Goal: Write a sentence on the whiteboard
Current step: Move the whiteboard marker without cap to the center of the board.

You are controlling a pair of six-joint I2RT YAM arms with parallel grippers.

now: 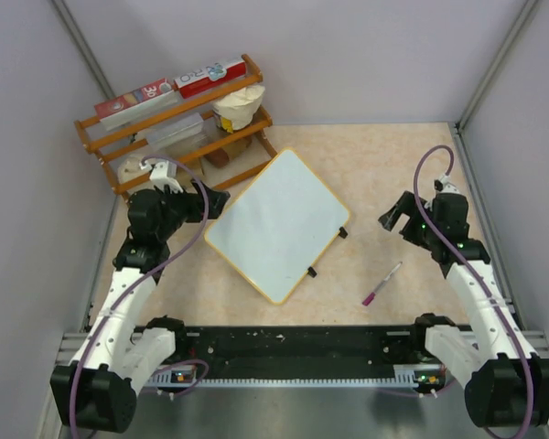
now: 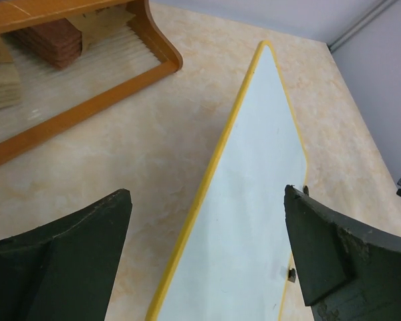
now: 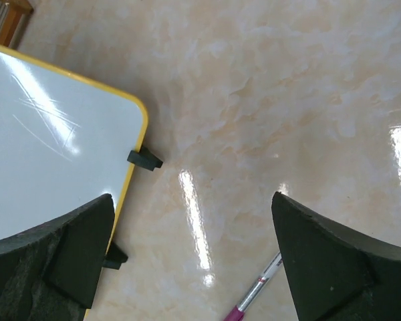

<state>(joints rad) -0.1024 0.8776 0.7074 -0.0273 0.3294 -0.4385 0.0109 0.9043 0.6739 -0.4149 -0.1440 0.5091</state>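
The whiteboard [image 1: 276,224] lies flat mid-table, turned like a diamond, with a yellow rim and two black clips on its right edge. It looks blank. It also shows in the left wrist view [image 2: 250,200] and the right wrist view [image 3: 47,154]. A pen with a magenta cap [image 1: 382,283] lies on the table right of the board, and shows in the right wrist view [image 3: 257,291]. My left gripper [image 1: 221,200] is open and empty at the board's left corner. My right gripper [image 1: 391,217] is open and empty, right of the board, beyond the pen.
A wooden rack [image 1: 178,123] with boxes, a paper-filter stack and other items stands at the back left, just behind my left gripper. Grey walls close in the table on three sides.
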